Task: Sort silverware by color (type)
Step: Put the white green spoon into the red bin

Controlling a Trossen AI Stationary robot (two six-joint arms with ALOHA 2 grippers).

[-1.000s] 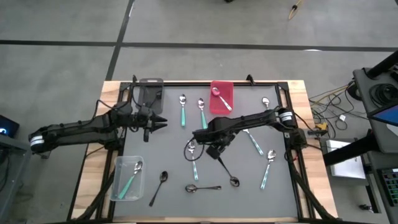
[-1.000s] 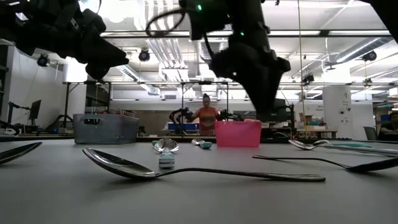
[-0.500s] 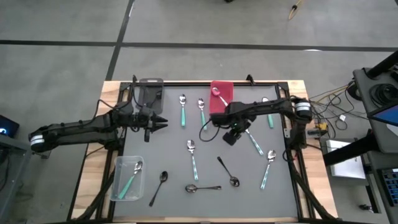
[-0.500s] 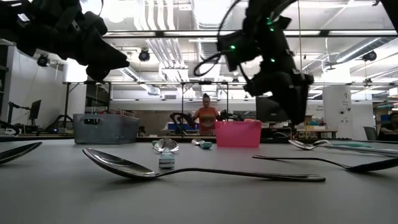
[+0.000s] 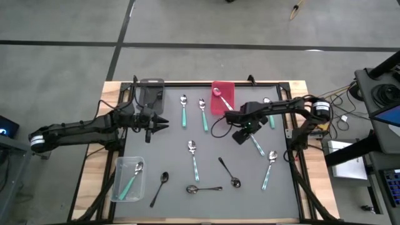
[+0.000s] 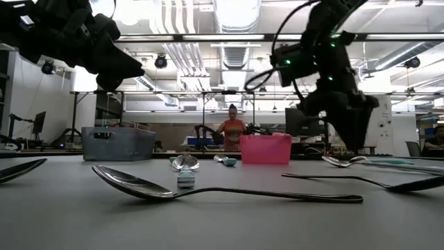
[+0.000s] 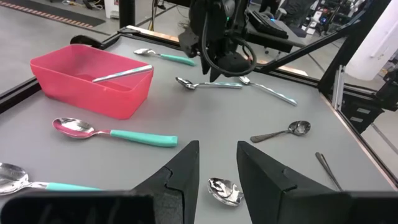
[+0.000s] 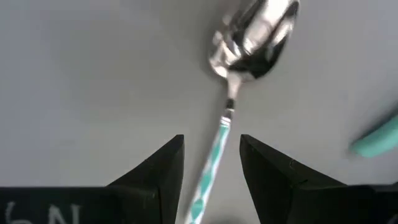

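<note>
Right now my right gripper (image 5: 236, 133) hangs over the mat just in front of the red bin (image 5: 223, 104), jaws parted with nothing between them. Through its wrist camera I see a teal-handled spoon (image 8: 239, 81) lying on the grey mat directly below, its handle running into the gap between the two dark fingers (image 8: 152, 171), which do not touch it. In the overhead view that spoon (image 5: 255, 143) shows beside the gripper, slanting toward the right edge of the mat.

My left gripper (image 5: 164, 122) waits on the left side, near the grey bin (image 5: 151, 91), jaws a little apart and empty; its wrist camera looks across at the red bin (image 7: 87, 84), which holds one spoon (image 7: 122, 73).

Farther out, two teal spoons (image 5: 184, 109) lie side by side between the grey and red bins. Another teal spoon (image 5: 194, 159) lies near the middle of the mat, one more (image 5: 269, 167) toward the right edge, and one (image 5: 269, 112) at the back right. Three dark spoons sit along the front: one (image 5: 160, 185) at the left, one (image 5: 205, 188) in the centre, one (image 5: 229, 172) just right of it. A clear bin (image 5: 127, 179) at the front left holds a teal spoon.
</note>
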